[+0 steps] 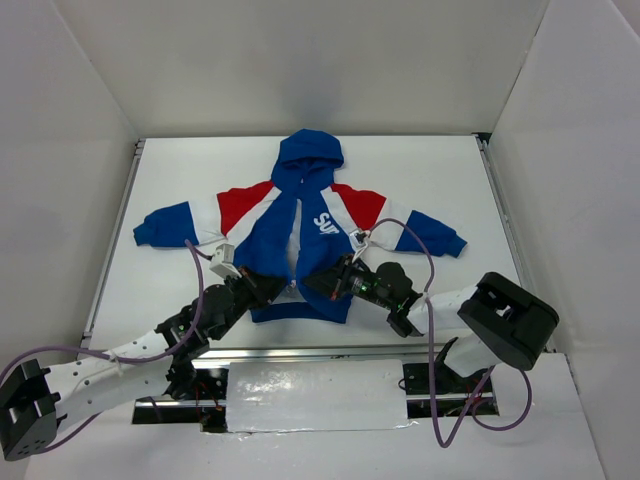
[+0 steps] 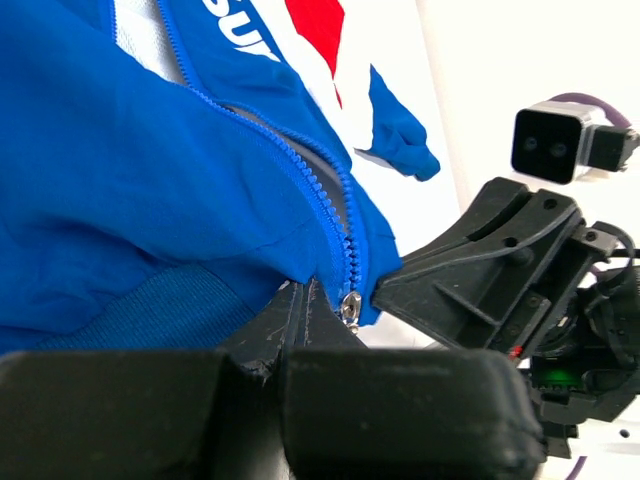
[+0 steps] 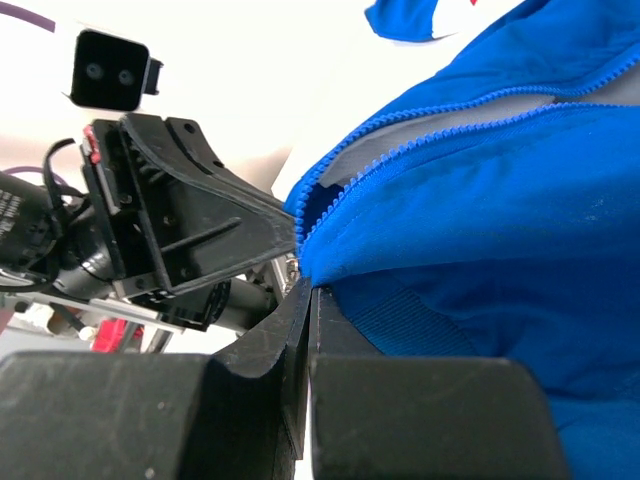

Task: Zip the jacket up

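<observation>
The jacket (image 1: 265,245) lies flat on the white table, hood away from me, front up. Its zipper is open from collar to near the hem. My left gripper (image 1: 283,290) is shut on the bottom hem beside the zipper; in the left wrist view its tips (image 2: 305,292) pinch blue fabric (image 2: 150,180), with the silver zipper slider (image 2: 350,305) just to their right. My right gripper (image 1: 312,281) is shut on the hem of the other panel (image 3: 500,220), tips (image 3: 311,292) at the fabric's corner. The two grippers almost touch.
White walls enclose the table on three sides. Metal rails (image 1: 115,240) run along the table's left and right edges. Purple cables (image 1: 425,270) loop over the jacket's right sleeve and the left arm. A foil-covered plate (image 1: 315,395) lies between the arm bases.
</observation>
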Tool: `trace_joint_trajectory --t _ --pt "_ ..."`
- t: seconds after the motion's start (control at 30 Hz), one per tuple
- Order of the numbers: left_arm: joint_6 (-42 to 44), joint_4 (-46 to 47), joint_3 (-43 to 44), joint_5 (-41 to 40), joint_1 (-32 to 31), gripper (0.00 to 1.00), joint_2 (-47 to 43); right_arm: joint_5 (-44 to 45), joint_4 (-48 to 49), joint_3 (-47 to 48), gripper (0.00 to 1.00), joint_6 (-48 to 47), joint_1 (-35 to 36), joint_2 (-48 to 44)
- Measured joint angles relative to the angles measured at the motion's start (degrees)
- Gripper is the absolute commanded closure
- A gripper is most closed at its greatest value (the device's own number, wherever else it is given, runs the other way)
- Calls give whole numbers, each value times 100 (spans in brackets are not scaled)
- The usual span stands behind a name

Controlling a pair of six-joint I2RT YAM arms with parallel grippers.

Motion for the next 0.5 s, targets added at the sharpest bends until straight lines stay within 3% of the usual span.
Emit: trace_joint_trajectory --t 0.5 --pt "-103 0 0 138 2 100 26 107 197 4 100 -83 2 243"
